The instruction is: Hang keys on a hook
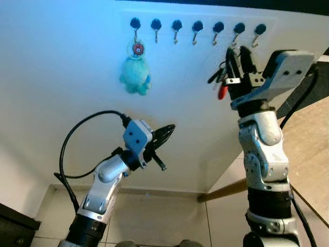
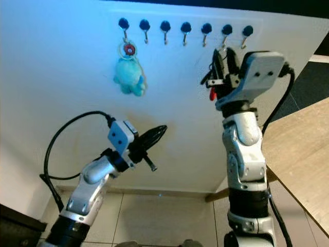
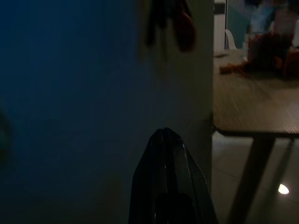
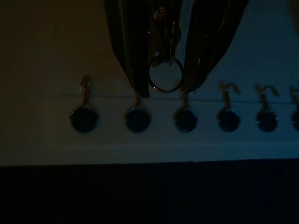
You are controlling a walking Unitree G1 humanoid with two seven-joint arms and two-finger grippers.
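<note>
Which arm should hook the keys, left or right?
Right. The right gripper already holds the keys raised just below the hook row, with the key ring between its fingers. The left gripper is low and shut.

Both head views are bright and sharp with a bluish cast on the wall point(image 1: 61, 62), while both wrist views are dim.

A white wall point(image 1: 61, 62) carries a row of seven black-knobbed hooks point(image 1: 197, 25) along its top. From the hook at the nine o'clock end hangs a turquoise plush keychain point(image 1: 136, 72). The other hooks to its three o'clock side hang bare.
</note>
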